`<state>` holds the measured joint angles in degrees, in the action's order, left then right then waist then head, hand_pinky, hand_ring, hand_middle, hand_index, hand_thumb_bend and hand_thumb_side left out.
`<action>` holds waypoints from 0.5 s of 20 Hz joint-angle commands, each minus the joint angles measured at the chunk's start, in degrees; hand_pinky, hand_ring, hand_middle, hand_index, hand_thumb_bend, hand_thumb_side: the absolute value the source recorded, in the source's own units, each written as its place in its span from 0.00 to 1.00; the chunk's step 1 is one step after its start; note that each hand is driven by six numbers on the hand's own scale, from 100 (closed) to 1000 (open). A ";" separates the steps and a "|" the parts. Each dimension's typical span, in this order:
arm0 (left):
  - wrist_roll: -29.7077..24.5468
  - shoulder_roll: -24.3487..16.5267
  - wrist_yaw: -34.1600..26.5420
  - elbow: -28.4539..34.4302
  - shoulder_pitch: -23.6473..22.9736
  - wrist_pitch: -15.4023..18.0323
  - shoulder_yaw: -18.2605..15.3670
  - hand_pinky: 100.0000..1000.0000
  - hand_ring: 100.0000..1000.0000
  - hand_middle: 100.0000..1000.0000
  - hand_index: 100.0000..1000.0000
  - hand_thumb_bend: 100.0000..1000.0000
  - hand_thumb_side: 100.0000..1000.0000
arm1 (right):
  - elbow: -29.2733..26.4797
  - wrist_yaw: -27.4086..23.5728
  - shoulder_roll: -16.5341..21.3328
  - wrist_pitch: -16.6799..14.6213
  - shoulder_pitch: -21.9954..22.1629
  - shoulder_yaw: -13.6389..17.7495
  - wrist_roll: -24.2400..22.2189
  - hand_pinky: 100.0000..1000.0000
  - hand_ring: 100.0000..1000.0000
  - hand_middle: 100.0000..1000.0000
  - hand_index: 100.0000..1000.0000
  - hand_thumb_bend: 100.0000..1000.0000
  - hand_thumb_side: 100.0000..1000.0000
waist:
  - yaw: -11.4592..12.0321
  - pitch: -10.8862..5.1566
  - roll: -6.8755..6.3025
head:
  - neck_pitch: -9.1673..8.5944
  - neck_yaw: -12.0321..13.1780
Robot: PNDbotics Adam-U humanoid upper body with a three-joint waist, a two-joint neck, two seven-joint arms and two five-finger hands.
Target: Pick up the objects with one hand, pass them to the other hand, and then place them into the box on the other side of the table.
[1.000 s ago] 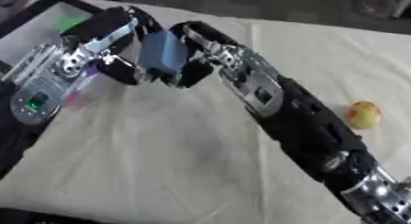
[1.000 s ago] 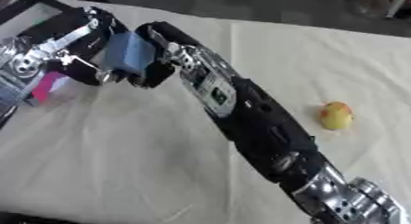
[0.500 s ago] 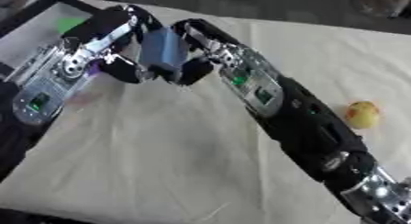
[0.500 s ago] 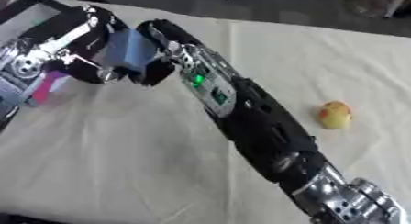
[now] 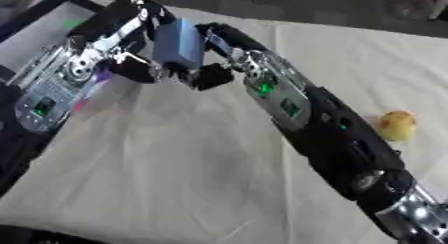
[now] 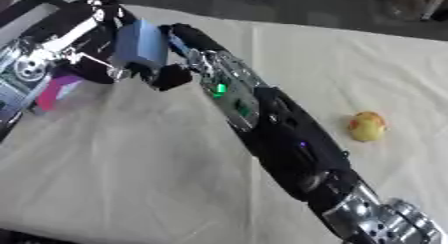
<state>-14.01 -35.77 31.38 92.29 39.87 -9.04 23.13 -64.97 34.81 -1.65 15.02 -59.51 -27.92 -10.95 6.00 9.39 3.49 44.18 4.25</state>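
Left eye view: one blue block (image 5: 179, 43) stood with its long axis roughly upright above the table's (image 5: 175, 178) far left, pinched in the left hand (image 5: 140, 35), with the right hand's fingers opening beside it. One yellow-red fruit (image 5: 396, 125) lay at right. Right eye view: one box (image 6: 26, 18) sat far left; a magenta object (image 6: 54, 90) lay beside it.

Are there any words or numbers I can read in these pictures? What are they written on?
None can be read.
The blue block, held in the left hand, shows plain faces with no writing.
The yellow fruit on the white cloth has no label.
The green lights on the right arm are only glowing spots, not letters.
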 commanded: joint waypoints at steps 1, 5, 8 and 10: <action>-0.08 -1.45 0.77 -0.01 0.18 0.26 -0.19 0.81 0.48 0.20 0.33 0.20 0.00 | -2.02 0.13 1.09 -0.20 -1.96 1.57 -1.42 0.80 0.78 0.79 0.90 0.13 0.00 | -0.09 -0.59 -0.84 | -0.06 0.27; 0.04 -1.86 1.22 -0.60 -0.31 0.37 -0.52 0.81 0.48 0.20 0.33 0.22 0.00 | -2.08 -1.21 1.76 -0.52 -1.95 2.15 -3.59 0.82 0.78 0.79 0.89 0.23 0.00 | -0.27 -0.56 -0.92 | -0.06 0.29; -0.02 -2.27 1.42 -0.94 -0.70 0.59 -0.68 0.81 0.49 0.20 0.33 0.22 0.00 | -2.39 -1.74 2.34 0.02 -1.99 2.62 -3.43 0.83 0.78 0.79 0.88 0.22 0.00 | -0.35 -0.53 -0.96 | -0.06 0.26; -0.03 -2.51 1.52 -1.12 -0.95 0.68 -0.82 0.81 0.49 0.20 0.33 0.23 0.00 | -2.68 -1.68 2.70 0.32 -2.08 2.62 -2.91 0.84 0.78 0.79 0.87 0.26 0.00 | -0.40 -0.50 -0.94 | -0.06 0.31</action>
<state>-13.92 -35.81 32.31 91.21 38.68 -8.57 23.08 -65.87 33.23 -0.97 15.06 -60.04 -26.58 -14.24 5.66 9.39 3.49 44.18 4.40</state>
